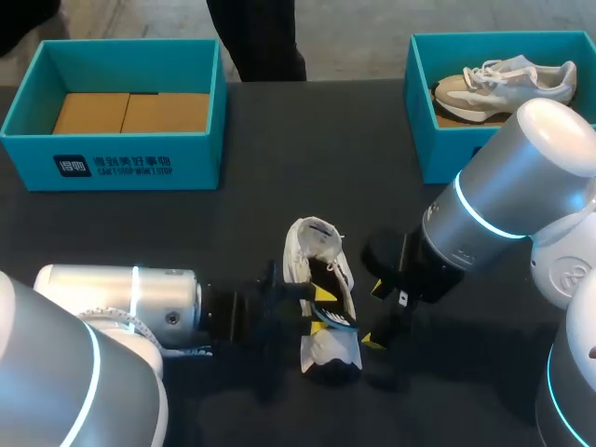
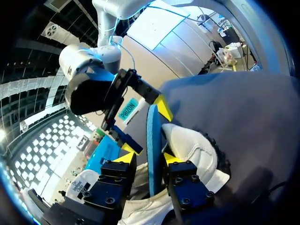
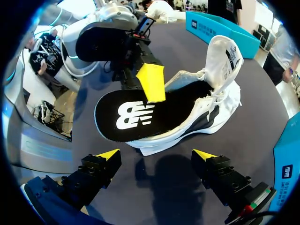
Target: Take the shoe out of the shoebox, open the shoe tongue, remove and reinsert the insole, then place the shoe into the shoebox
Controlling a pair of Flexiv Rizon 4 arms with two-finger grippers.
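Shoe (image 1: 321,358) out of the shoebox (image 1: 130,163), on the table (image 1: 279,205) between my arms, tongue (image 3: 225,51) lifted; left gripper (image 2: 146,158) straddles the insole (image 3: 136,115), half out at the heel, right gripper (image 3: 157,154) spread wide, empty; reseating and boxing remain, I judge

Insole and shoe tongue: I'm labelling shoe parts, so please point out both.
insole (image 3: 140,115), right wrist view, middle of its black top face.
shoe tongue (image 3: 224,56), right wrist view, its raised white flap.
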